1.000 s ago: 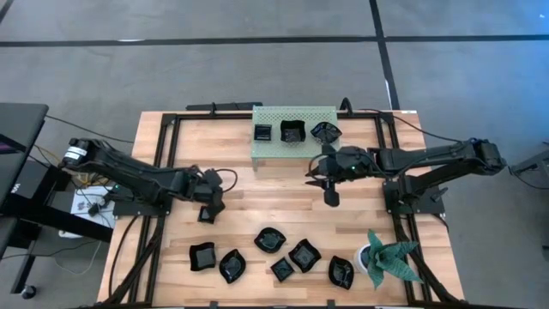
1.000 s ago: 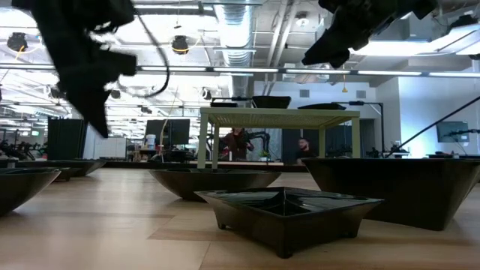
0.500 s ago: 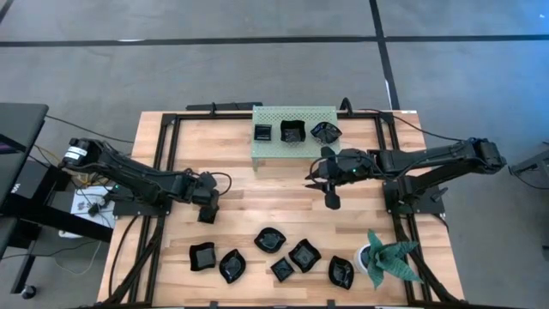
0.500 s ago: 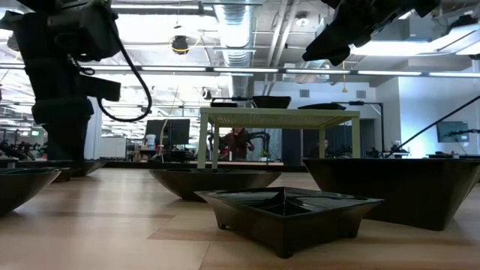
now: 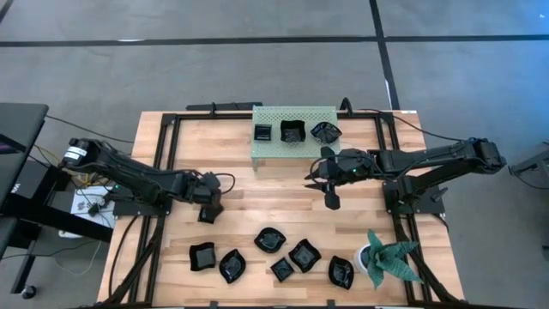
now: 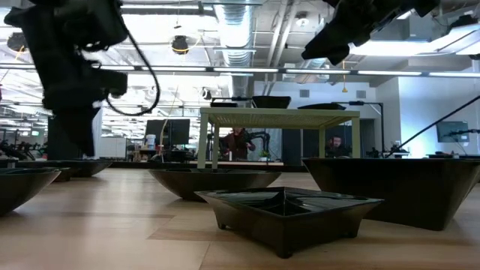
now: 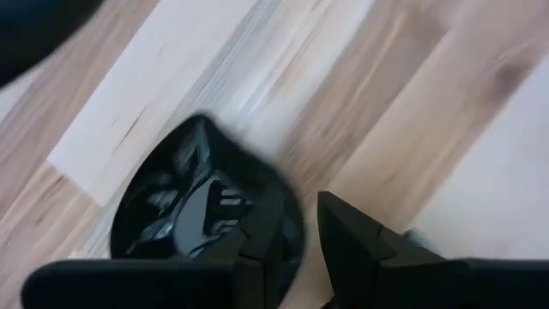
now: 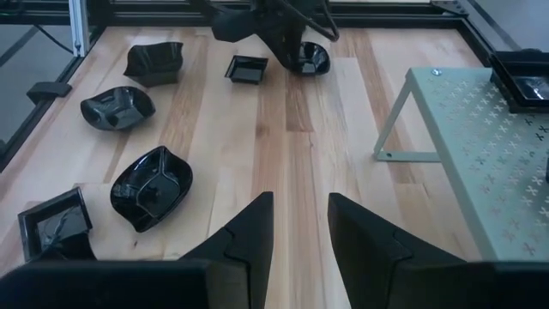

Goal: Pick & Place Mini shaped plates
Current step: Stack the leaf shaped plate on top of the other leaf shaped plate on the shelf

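Pale wooden planks make up the tabletop (image 5: 257,206), ringed by a dark frame on a grey floor. Down at the planks, the left gripper (image 7: 300,249) has one dark finger inside and one outside the rim of a small glossy black leaf-shaped plate (image 7: 184,210), the fingers set narrow but not yet closed on that rim; from above, the left gripper (image 5: 208,209) sits left of centre with its arm reaching in from the left edge. The right gripper (image 5: 330,194) hangs empty over bare wood below a pale green perforated stand (image 5: 296,148), its fingers a modest gap apart. Three black mini plates (image 5: 292,130) already sit on that stand, and six more (image 5: 271,240) lie loose in the near half beside a spiky green plant in a white pot (image 5: 388,257). This looks like the pick step: the next move likely calls for closing the fingers and lifting the plate clear without it slipping off its thin rim, then carrying it toward the stand.
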